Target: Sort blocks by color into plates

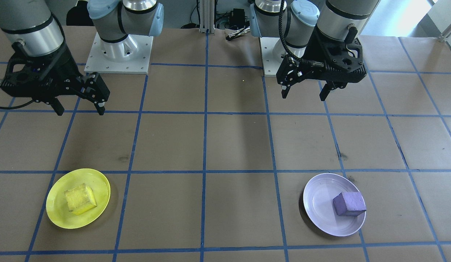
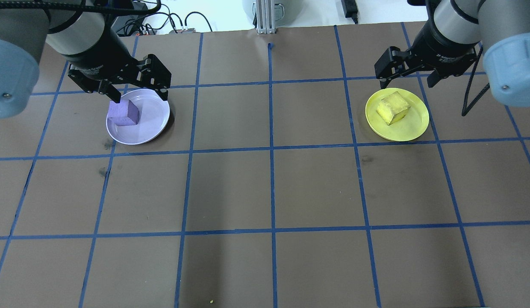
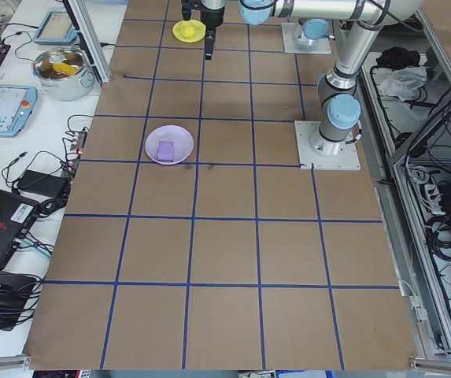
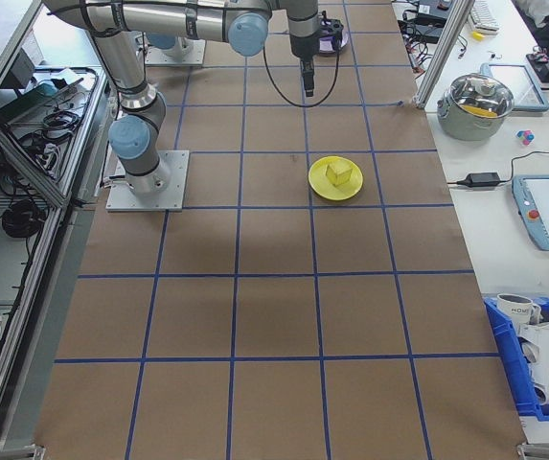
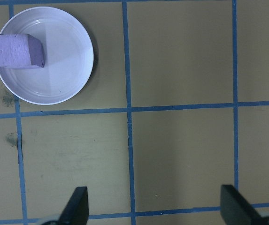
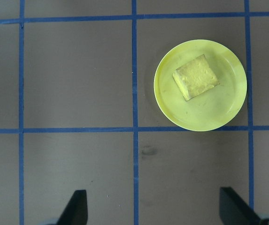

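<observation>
Overhead exterior: purple block (image 2: 124, 113) in lavender plate (image 2: 151, 124), yellow block (image 2: 392, 108) in yellow plate (image 2: 408, 128); colours matched. Left gripper (image 2: 139, 94), right gripper (image 2: 408, 77) wide apart, empty, raised clear; sorting judged complete.

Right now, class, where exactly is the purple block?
In the overhead view the purple block sits on the table's left side, inside the lavender plate, toward that plate's left rim. The left tool is above it, open and not touching.

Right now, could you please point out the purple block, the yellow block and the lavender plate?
purple block (image 1: 350, 203), front-facing view, top face.
yellow block (image 1: 80, 198), front-facing view, top face.
lavender plate (image 1: 318, 203), front-facing view, bare floor beside the block.
</observation>
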